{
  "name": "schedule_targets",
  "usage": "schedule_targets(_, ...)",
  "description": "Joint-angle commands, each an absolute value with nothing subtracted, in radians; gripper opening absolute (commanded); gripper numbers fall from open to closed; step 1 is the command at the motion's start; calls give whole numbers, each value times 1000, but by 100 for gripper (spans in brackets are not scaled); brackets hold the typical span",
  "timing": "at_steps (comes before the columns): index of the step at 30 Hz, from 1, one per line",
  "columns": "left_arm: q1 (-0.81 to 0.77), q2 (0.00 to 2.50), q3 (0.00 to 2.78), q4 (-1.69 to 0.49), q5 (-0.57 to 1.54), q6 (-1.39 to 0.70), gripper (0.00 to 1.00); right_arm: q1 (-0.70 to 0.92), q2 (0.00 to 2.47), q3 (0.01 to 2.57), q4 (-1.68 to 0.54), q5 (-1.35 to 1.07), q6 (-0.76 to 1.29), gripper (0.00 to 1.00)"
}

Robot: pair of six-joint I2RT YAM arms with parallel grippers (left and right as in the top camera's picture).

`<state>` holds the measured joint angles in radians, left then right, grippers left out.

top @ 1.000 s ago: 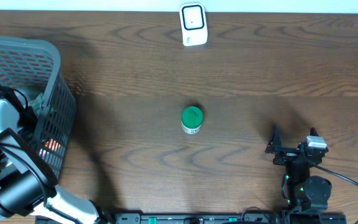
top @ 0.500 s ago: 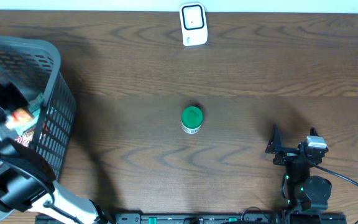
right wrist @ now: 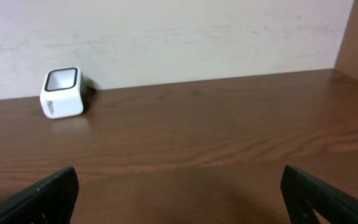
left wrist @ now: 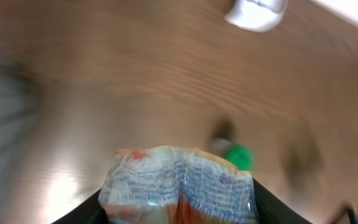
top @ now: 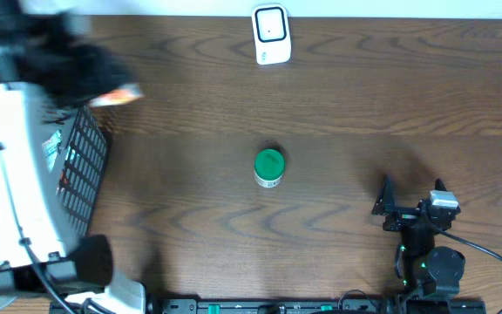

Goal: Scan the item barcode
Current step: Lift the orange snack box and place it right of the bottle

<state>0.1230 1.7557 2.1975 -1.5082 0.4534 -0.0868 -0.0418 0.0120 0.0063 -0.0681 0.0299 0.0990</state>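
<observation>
Left side: the left hand (left wrist: 178, 210) is partly closed and grips a crumpled packet (left wrist: 179, 185) between its two dark fingers (left wrist: 84, 210). The packet is white with blue print and an orange-red area. One finger presses each side of it, and the packet fills the gap between them. In the overhead view the packet (top: 111, 94) is in the air at the upper left, next to the upper rim of the grey basket (top: 84, 166). The left arm is blurred in this view and covers most of the basket. What lies inside the basket cannot be made out.

Centre: the white scanner (top: 270, 35) stands at the far edge of the table (top: 190, 105), well apart from the packet. A green-capped jar (top: 269, 166) stands upright near the middle of the table. It touches neither hand.

Right side: the right hand (top: 412, 194) is held well above the near right of the table. Its jaws are spread fully wide. It holds nothing and touches nothing. In the right wrist view its fingers (right wrist: 36, 198) frame bare table, and the scanner (right wrist: 62, 92) stands against the pale wall (right wrist: 197, 37) at the far left.
</observation>
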Motion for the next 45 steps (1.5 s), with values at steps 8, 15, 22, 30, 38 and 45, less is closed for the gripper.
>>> schedule_targets(8, -563, 1877, 2143, -1247, 179, -369, 54, -39, 7, 6, -72, 28, 108, 99)
schedule_targets(15, -808, 2128, 2143, -1150, 43, -430, 55, -39, 7, 6, -72, 28, 108, 99)
schedule_targets(22, -883, 2368, 2143, -1105, 40, -760, 54, -39, 7, 6, -72, 28, 108, 99)
schedule_targets(30, -892, 2500, 2144, -1047, 35, -997, 88, -39, 7, 6, -72, 28, 108, 99)
schedule_targets(38, -858, 2274, 2237, -1029, -36, -668, 99, -39, 7, 6, -72, 28, 108, 99)
schedule_targets(45, -732, 1884, 2239, -1071, -69, -309, 99, -39, 7, 6, -72, 28, 108, 99)
